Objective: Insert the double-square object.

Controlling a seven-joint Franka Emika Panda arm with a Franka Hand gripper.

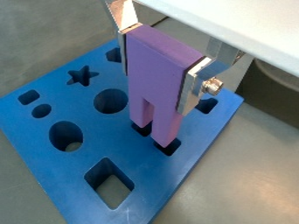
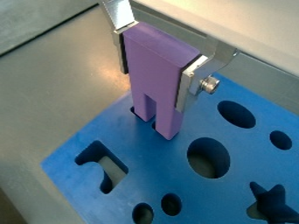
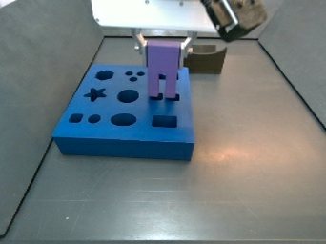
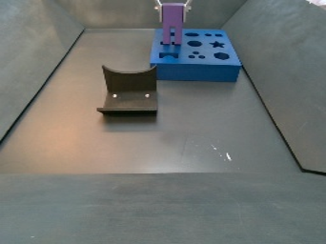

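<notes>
The double-square object (image 1: 158, 74) is a tall lavender block, upright, with its two square prongs entering two square holes of the blue board (image 1: 70, 105). My gripper (image 1: 160, 59) is shut on its upper part, silver fingers (image 1: 198, 84) on both narrow sides. It shows the same way in a wrist view (image 2: 158, 74) with the board (image 2: 233, 166). In a side view the block (image 3: 163, 67) stands at the board's (image 3: 121, 129) far right edge under my gripper (image 3: 163, 45). In a side view the block (image 4: 170, 24) stands at the board's (image 4: 204, 62) far left corner, my gripper (image 4: 171, 8) above.
The board has star, round, oval and square holes (image 1: 111, 184). A dark olive curved block lies on the floor in a side view (image 4: 128, 92) and behind the board in a side view (image 3: 211, 59). Grey walls enclose the floor.
</notes>
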